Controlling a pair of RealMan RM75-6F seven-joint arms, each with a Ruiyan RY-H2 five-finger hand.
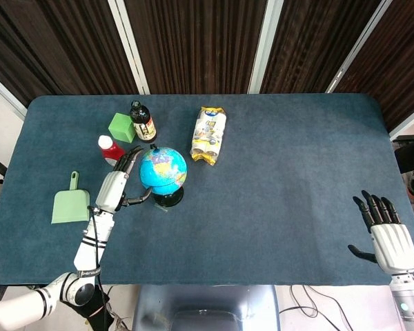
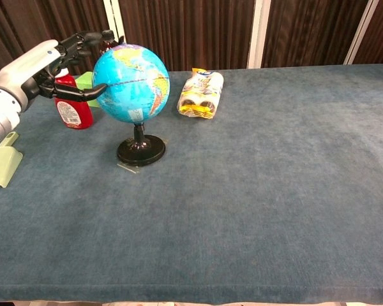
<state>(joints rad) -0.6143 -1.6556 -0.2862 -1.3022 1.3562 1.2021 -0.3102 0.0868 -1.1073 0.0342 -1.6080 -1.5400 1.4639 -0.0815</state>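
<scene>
White-shelled arms ending in black-fingered hands

The left hand point(image 1: 119, 185), just beside the blue globe on a black stand point(image 1: 163, 169), has a glossy white back shell and slim black segmented fingers; a thin black cable runs along its white forearm. The right hand point(image 1: 386, 234), well apart from that globe, looks alike.

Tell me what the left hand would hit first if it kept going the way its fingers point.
Most likely the globe. The left hand has its fingers spread toward the ball's left side, with fingertips at or almost on its surface. The red bottle sits below the hand, apparently out of that line.
</scene>
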